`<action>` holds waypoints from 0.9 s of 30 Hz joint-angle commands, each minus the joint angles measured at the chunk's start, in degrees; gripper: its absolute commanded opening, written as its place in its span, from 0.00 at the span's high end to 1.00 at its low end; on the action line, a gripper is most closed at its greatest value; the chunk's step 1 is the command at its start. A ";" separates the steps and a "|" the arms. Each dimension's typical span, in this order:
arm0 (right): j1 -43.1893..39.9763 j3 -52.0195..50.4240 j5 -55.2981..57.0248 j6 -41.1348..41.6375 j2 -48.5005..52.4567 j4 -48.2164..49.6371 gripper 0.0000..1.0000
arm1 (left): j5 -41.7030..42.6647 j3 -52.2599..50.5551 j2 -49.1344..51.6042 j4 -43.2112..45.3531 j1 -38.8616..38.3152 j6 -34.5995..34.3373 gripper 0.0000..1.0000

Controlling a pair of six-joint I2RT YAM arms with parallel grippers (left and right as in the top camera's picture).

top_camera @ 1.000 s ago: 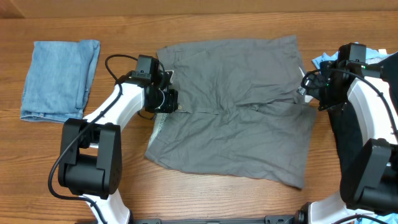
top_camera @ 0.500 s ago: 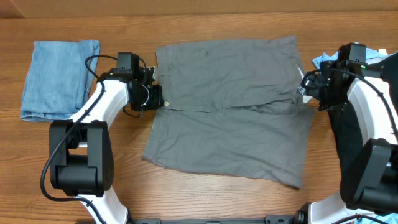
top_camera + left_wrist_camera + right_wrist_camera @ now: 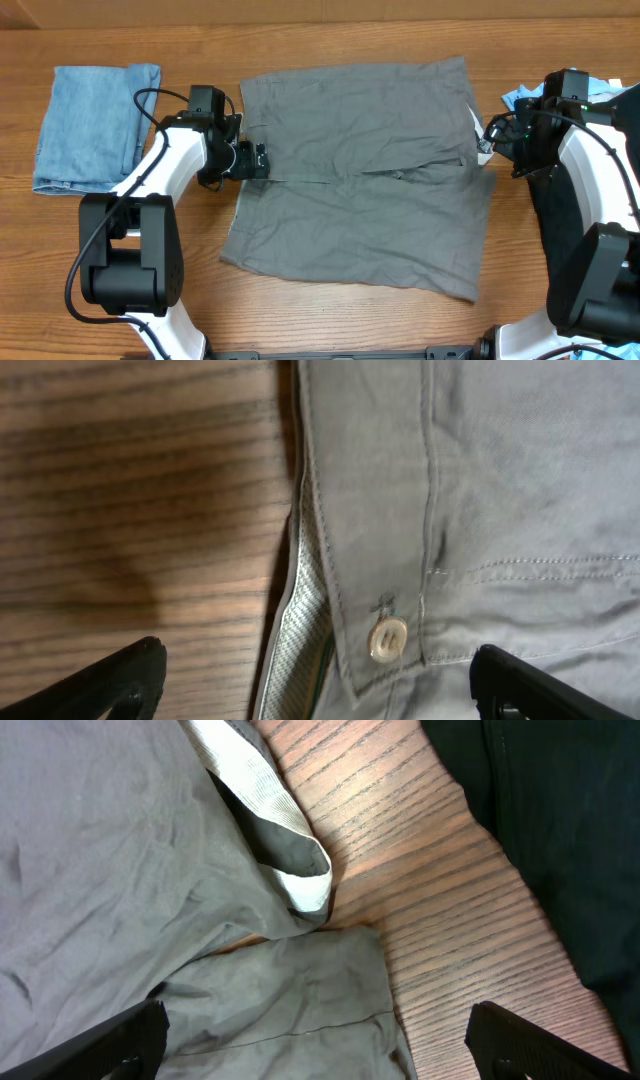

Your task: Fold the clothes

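Grey, wrinkled cotton shorts (image 3: 360, 170) lie spread flat across the middle of the wooden table (image 3: 320, 320), with the waistband at the left arm's side and the two leg hems at the right arm's side. In the left wrist view the waistband edge shows a pale button (image 3: 388, 638) and a strip of light woven lining (image 3: 300, 650) peeking out along the opening. At the hem end, a pale piece (image 3: 270, 810) is turned up from the grey cloth; it looks like a pocket lining, though the view is too close to be sure.

The left gripper (image 3: 255, 162) sits low at the waistband edge, its fingers spread wide either side of the button and holding nothing. The right gripper (image 3: 487, 140) hovers at the gap between the leg hems, its jaws equally wide and empty.

A black garment (image 3: 548, 215) lies under the right arm, with a light-blue garment (image 3: 520, 96) just beyond it. A folded denim piece (image 3: 95, 125) rests well apart at the far left.
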 commanded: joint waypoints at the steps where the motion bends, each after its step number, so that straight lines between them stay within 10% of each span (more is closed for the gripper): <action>1: -0.24 1.07 0.33 0.00 -0.13 0.37 0.00 | -2.58 5.92 0.15 -3.96 0.90 -1.33 0.00; 27: -0.24 1.07 -5.95 0.39 -0.13 1.86 0.00 | -4.28 13.31 -9.09 -35.28 -0.24 -2.01 0.00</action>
